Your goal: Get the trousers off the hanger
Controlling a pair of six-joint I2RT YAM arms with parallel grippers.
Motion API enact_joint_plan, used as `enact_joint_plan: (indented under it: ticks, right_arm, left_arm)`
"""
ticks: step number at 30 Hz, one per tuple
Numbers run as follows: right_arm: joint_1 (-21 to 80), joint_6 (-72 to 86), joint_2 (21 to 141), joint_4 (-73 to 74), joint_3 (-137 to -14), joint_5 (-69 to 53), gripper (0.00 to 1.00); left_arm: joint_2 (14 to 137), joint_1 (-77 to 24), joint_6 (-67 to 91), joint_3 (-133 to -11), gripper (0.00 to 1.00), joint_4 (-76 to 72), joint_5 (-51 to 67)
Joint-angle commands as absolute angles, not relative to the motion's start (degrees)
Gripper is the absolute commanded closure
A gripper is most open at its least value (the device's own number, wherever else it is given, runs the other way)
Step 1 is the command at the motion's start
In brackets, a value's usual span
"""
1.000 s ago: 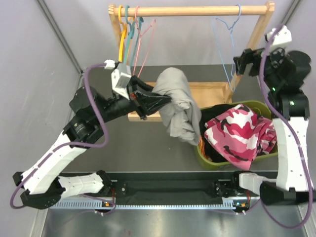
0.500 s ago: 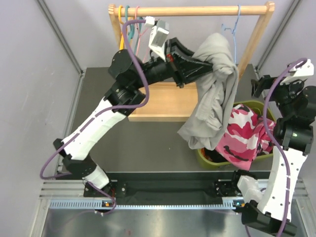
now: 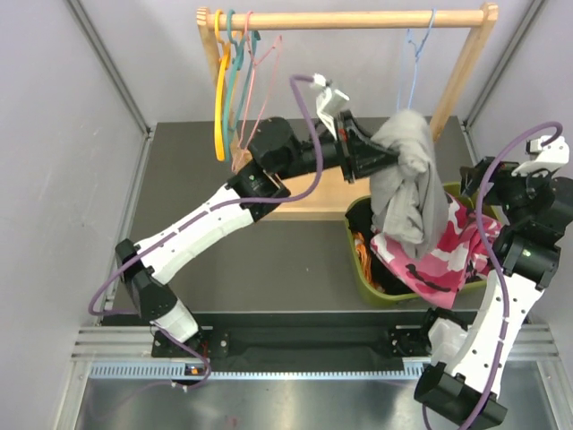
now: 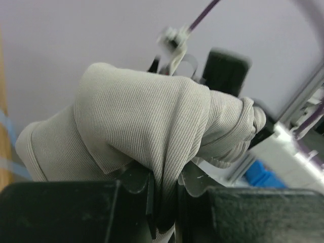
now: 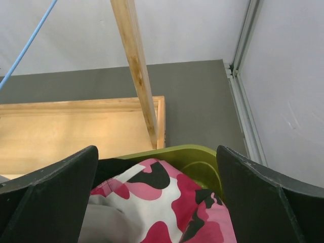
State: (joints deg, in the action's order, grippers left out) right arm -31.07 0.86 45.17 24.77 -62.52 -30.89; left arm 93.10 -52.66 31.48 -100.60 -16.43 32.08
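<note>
Left pincer is pinching a fold of the grey trousers, holding them bunched up over the green bin on the table, their lower folds lying against the pink camouflage trousers heaped inside. Right pincer hovers spread wide over the bin's far corner, gripping nothing. Just behind, the blue hanger hangs on the wooden rail.

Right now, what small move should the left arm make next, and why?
Probably lower a little, then open the jaws: they are shut on the grey trousers, which hang over the green bin, where the pink camouflage trousers already lie.
</note>
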Motion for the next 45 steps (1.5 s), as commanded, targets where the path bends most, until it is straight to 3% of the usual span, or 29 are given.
enact_joint_plan:
  ticks: [1, 10, 23, 26, 27, 31, 35, 37, 45]
  right_arm:
    - [-32.52, -1.84, 44.3, 21.53, -61.44, -32.78, 0.0]
    - [-33.05, -2.99, 42.81, 22.41, -57.66, -33.57, 0.0]
    - [-33.13, -7.65, 39.82, 26.72, -54.67, -32.61, 0.0]
    - [-33.14, -7.91, 39.73, 27.15, -54.58, -32.43, 0.0]
    - [-33.13, -8.0, 39.64, 27.16, -54.67, -32.43, 0.0]
    - [-33.14, -9.49, 39.29, 27.95, -55.02, -32.43, 0.0]
    - [-33.13, -10.28, 39.46, 28.74, -55.19, -32.69, 0.0]
    - [-33.22, -10.63, 39.55, 29.18, -55.2, -32.78, 0.0]
    - [-33.13, -12.04, 39.73, 30.67, -55.63, -32.34, 0.0]
  left_arm:
    - [86.59, -52.91, 26.82, -89.88, 1.0, -17.33, 29.01]
    - [88.13, -53.79, 18.81, -69.8, 1.0, -12.48, 21.98]
    - [109.68, -64.15, 16.79, -76.37, 0.93, -7.74, 15.91]
    - [112.23, -65.39, 16.52, -78.75, 0.83, -5.37, 14.77]
    - [112.41, -65.56, 16.44, -78.75, 0.71, -5.1, 14.07]
    - [107.77, -65.74, 15.47, -76.65, 0.47, -4.92, 8.46]
    - [99.51, -65.74, 13.19, -74.45, 0.3, -5.97, 6.25]
    - [94.5, -65.74, 12.4, -73.48, 0.11, -6.15, 6.76]
    - [76.5, -65.74, 9.15, -65.85, 0.09, -1.76, 2.48]
